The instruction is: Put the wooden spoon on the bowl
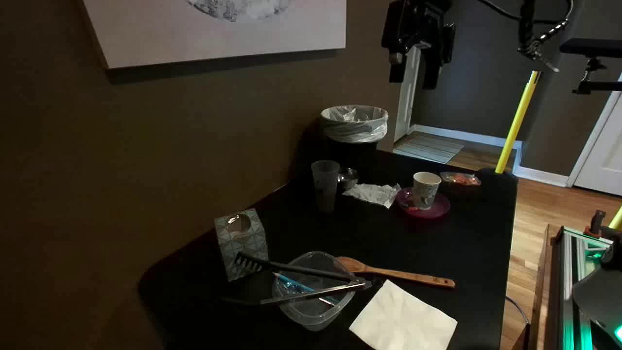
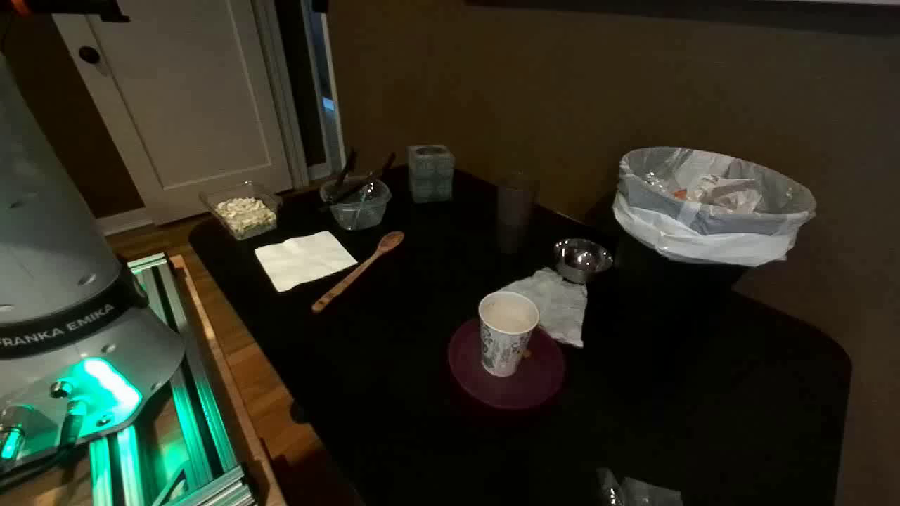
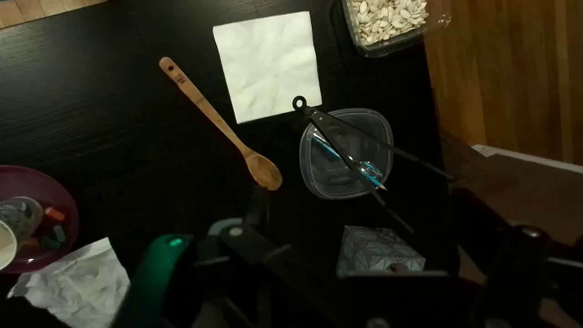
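The wooden spoon (image 1: 403, 275) lies flat on the black table, also in an exterior view (image 2: 351, 277) and the wrist view (image 3: 207, 109). Its head points toward the clear bowl (image 1: 313, 321), apart from it in the wrist view. The bowl also shows in an exterior view (image 2: 369, 215) and the wrist view (image 3: 332, 181). Black tongs (image 1: 311, 270) lie across its rim, and a blue pencil is in it. My gripper (image 1: 414, 80) is open and empty, high above the table. In the wrist view its dark fingers (image 3: 360, 200) stand wide apart.
A white napkin (image 1: 403, 318) lies beside spoon and bowl. A tissue box (image 1: 243, 245) stands behind the bowl. A seed container (image 2: 246, 216) sits at the table's edge. A tall cup (image 1: 325, 189), small metal bowl (image 2: 583, 261), paper cup (image 2: 505, 344) on a purple plate (image 2: 467, 379), and trash bin (image 1: 354, 131) stand farther along.
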`<state>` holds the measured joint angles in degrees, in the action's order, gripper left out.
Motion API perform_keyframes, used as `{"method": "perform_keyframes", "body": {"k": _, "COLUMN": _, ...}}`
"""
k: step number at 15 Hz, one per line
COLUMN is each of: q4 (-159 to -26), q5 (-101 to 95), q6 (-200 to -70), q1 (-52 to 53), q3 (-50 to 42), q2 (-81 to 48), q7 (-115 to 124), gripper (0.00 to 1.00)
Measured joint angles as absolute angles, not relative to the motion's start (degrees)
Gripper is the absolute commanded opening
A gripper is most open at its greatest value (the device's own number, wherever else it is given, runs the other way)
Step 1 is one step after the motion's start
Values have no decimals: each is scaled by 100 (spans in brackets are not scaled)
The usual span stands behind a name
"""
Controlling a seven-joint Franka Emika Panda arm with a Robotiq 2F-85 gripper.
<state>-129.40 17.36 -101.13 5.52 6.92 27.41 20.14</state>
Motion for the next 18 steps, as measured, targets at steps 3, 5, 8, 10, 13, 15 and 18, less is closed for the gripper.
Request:
{"method": "perform_keyframes", "body": {"k": 3, "q4": -12943, "q5": 1736, "q6": -10120, "q1": 552, "q3": 705, "q2": 2731, "q7": 1954, "gripper": 100}}
{"method": "perform_keyframes", "body": {"k": 5, "q4": -12984, "q5": 1740, "q6": -10222, "q1": 569, "q3": 783, "q2": 2669, "q7": 1833, "gripper": 100}}
{"method": "perform_keyframes", "body": {"k": 8, "q4": -13144, "q5": 1678, "q6": -10601, "q1": 697, "q3": 1012, "q2": 2503, "q7": 1504, "gripper": 100}}
{"method": "perform_keyframes", "body": {"k": 10, "q4": -13257, "q5": 1602, "q6": -10747, "q1": 810, "q3": 1144, "q2": 2360, "q7": 1180, "gripper": 100}}
{"method": "perform_keyframes", "body": {"k": 13, "q4": -13324, "q5": 1599, "q6": -10770, "q1": 902, "q3": 1163, "q2": 2119, "q7": 900, "gripper": 100}}
{"method": "perform_keyframes", "body": {"k": 15, "q4": -13324, "q5": 1599, "q6": -10772, "q1": 901, "q3": 1156, "q2": 2065, "q7": 848, "gripper": 100}}
{"method": "perform_keyframes", "body": {"k": 18, "q4": -13353, "q5": 1587, "q6": -11016, "q1": 929, "q3": 1160, "q2": 2059, "q7": 628, "gripper": 100}}
